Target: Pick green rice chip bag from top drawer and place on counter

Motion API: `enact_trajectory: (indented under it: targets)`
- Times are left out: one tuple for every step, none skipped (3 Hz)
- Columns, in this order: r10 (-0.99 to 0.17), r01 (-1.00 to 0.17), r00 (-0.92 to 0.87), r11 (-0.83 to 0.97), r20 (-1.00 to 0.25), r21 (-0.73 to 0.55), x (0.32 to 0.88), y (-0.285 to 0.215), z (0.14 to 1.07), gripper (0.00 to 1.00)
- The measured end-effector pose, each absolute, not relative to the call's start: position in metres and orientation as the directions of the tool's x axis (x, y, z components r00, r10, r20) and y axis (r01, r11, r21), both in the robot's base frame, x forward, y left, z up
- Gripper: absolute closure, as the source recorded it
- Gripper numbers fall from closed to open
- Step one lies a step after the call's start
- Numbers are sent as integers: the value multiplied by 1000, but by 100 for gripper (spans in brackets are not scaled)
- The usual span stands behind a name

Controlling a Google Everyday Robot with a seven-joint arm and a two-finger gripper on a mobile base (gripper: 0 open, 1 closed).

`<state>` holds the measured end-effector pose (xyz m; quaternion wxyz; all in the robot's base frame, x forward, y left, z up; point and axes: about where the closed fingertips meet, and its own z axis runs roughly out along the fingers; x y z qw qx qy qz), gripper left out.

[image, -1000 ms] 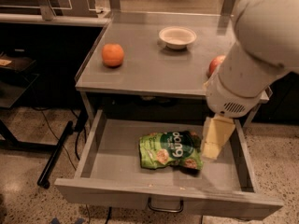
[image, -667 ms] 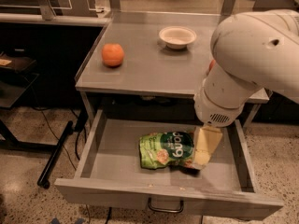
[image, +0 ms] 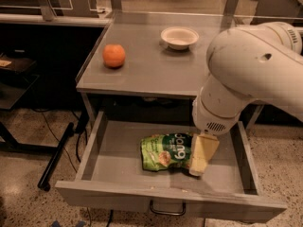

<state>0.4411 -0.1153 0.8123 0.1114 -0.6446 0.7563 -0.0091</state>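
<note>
The green rice chip bag lies flat in the middle of the open top drawer, crinkled, with its dark green logo facing up. My gripper hangs down from the big white arm into the drawer, its tan fingers at the bag's right edge, touching or overlapping it. The counter is the grey table top above the drawer.
An orange fruit sits at the counter's left and a white bowl at its back middle. The drawer's dark handle is on its front. A black stand leg slants on the floor to the left.
The arm has swung left and lower over the drawer. The gripper has moved left from beside the bag onto the bag's right edge. The bag has stayed put.
</note>
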Motion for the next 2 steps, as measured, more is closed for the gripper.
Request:
enact_trajectory:
  targets:
    - [-978, -977, -131, 155, -163, -144, 480, -83, 760, 0]
    - [-978, -977, -131, 155, -163, -144, 480, -83, 760, 0]
